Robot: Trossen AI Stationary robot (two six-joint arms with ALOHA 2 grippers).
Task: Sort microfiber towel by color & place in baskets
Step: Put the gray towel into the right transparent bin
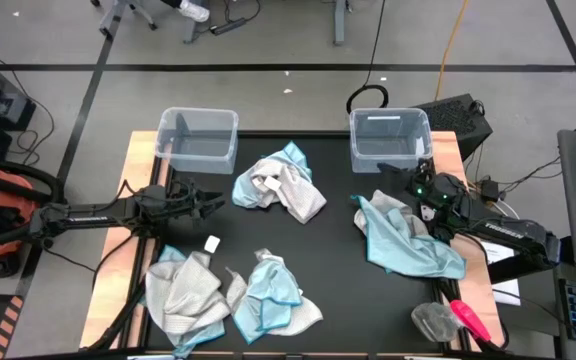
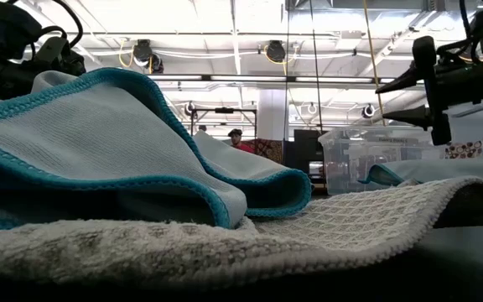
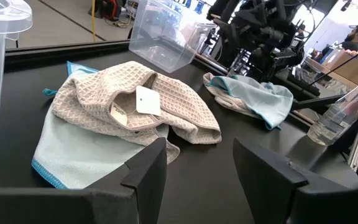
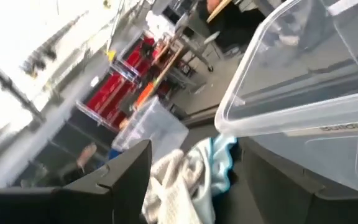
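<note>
Two clear bins stand at the table's far edge, one on the left [image 1: 198,136] and one on the right [image 1: 389,135]. A grey waffle towel with a white tag [image 3: 138,102] lies on a light blue towel [image 3: 73,146] at mid-table [image 1: 280,186]. A light blue towel [image 1: 408,240] lies at the right. A grey towel [image 1: 180,292] and a blue one [image 1: 268,295] lie near the front edge. My left gripper [image 1: 213,205] is open and empty, just left of the middle pile. My right gripper [image 1: 393,178] is open and empty, just near of the right bin [image 4: 303,99].
A red-handled tool [image 1: 471,320] and a clear bottle [image 3: 334,118] lie at the near right corner. The low view is largely filled by the front towels [image 2: 99,143]. A person [image 2: 236,139] stands far behind the table.
</note>
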